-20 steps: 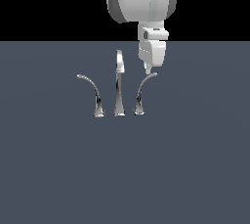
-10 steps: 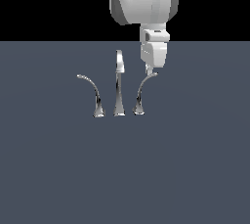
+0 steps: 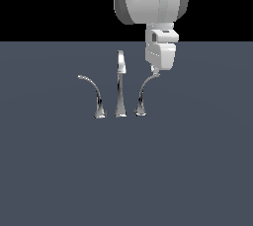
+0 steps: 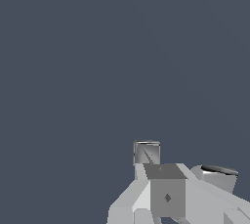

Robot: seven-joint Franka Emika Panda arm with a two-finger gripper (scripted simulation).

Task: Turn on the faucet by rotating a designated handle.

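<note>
While the faucet (image 3: 120,84) stands on the grey desk (image 3: 126,170), the gripper (image 3: 154,72) hangs at the tip of the handle (image 3: 144,94), its opening impossible to judge from either view.

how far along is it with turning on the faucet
Done: the approach. In the exterior view the gripper sits right at the tip of the handle, the lever on that view's right. In hand: making contact; whether the fingers actually touch it cannot be told. Left: the rotation itself. The handle looks upright beside the spout, mirroring the other lever.
</note>
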